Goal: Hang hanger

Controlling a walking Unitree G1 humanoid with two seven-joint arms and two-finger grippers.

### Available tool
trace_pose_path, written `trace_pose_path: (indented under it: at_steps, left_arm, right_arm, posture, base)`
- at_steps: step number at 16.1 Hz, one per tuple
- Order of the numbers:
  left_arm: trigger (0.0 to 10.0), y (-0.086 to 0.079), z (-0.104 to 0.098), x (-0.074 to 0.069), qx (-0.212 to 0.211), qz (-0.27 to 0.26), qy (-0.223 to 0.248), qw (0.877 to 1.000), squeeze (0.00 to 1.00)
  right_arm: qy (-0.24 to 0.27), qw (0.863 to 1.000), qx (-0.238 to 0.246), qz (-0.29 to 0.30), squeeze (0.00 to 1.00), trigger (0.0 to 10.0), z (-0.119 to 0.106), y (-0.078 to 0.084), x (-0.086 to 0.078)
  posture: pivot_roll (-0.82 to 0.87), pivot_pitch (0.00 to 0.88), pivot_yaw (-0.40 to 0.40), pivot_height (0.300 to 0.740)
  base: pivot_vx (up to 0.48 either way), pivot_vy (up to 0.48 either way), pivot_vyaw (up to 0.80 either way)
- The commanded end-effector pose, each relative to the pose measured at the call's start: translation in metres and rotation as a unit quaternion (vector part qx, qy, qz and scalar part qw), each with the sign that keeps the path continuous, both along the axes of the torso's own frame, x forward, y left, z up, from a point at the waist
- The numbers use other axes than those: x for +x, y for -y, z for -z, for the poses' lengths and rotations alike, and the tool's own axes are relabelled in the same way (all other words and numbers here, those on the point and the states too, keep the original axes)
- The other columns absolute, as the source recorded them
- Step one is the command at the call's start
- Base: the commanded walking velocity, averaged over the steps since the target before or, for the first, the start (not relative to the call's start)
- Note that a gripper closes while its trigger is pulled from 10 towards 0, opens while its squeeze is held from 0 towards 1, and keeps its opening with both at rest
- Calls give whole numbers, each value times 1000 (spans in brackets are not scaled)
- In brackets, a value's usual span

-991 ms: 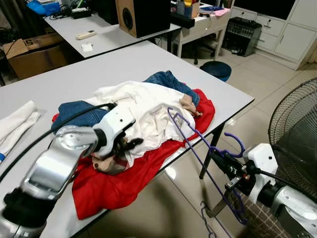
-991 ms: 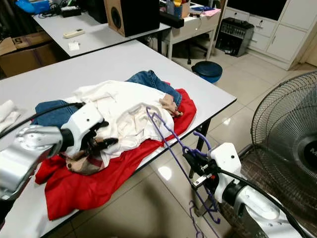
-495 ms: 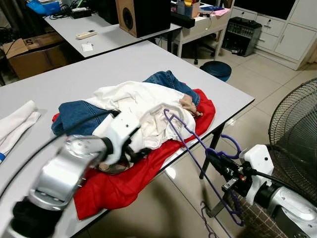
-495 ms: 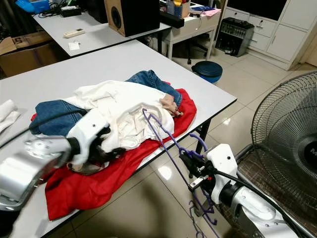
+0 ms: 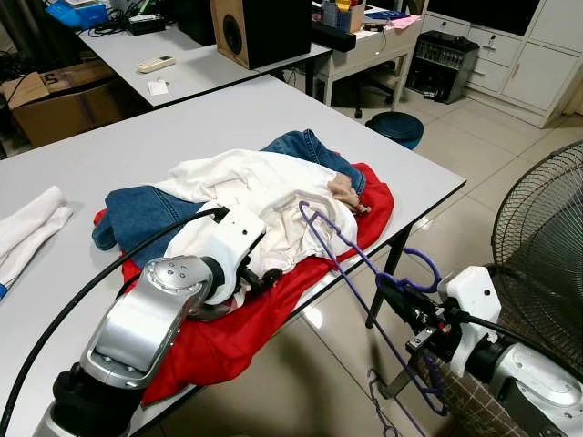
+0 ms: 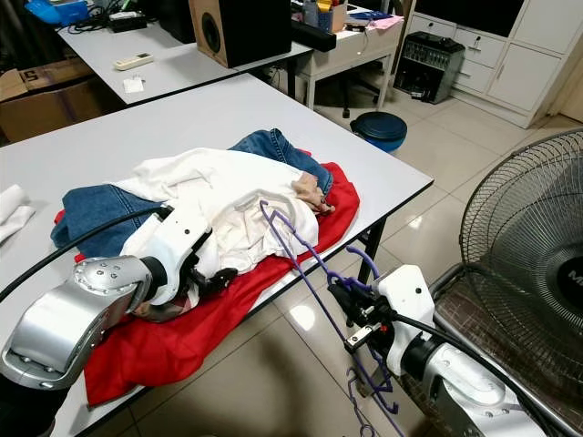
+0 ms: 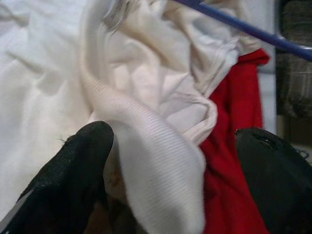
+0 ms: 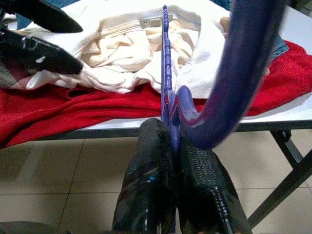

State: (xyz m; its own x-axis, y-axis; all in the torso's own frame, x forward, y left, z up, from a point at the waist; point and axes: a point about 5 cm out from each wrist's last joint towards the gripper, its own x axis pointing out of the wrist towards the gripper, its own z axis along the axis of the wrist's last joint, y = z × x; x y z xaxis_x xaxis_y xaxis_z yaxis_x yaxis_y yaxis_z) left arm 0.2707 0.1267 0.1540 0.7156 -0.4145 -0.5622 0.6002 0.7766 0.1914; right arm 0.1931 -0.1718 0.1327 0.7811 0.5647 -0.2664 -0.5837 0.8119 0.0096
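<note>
Right wrist view: right claw point(image 8: 171, 146) clamped on purple hanger point(image 8: 166, 73) just below its hook, off the tabletop point(image 5: 228, 118) edge, hanger tip at white shirt point(image 5: 264, 196) collar. Left claw point(image 7: 175, 161) open, fingers either side of a shirt fold. Best approach imo: pinch collar edge only, lift it clear of red cloth point(image 5: 219, 337), then feed hanger arm inside w/o snagging.

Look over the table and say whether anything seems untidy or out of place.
Yes: clothes lie in a crumpled heap on the grey table, and the red garment droops over its front edge. The white shirt is bunched on top, unfolded.
</note>
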Motion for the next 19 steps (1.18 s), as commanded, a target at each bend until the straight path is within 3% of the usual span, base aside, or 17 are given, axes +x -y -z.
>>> trace_pose_path:
  at_steps: [1, 5, 13, 19]
  left_arm:
    - [78, 0, -1, 2, 13, -15, 10, 1000, 0]
    - [0, -5, -2, 7, 21, -42, 23, 999, 0]
    - [0, -6, 3, 7, 22, -43, 21, 999, 0]
    - [0, -8, 8, 10, -21, -66, 34, 997, 0]
  right_arm:
    - [7, 1000, 2, 3, 0, 10000, -1, 0, 0]
    - [7, 1000, 1, 2, 0, 10000, -1, 1, 0]
    - [7, 1000, 0, -1, 0, 10000, 0, 0, 1]
    - [11, 1000, 2, -2, 0, 10000, 1, -2, 1]
  posture:
    - [-43, 10, 55, 740]
    - [-42, 11, 54, 740]
    - [-40, 5, 53, 740]
    - [-41, 0, 64, 740]
  base:
    - [0, 0, 0]
    - [0, 0, 0]
    - [0, 0, 0]
    - [0, 0, 0]
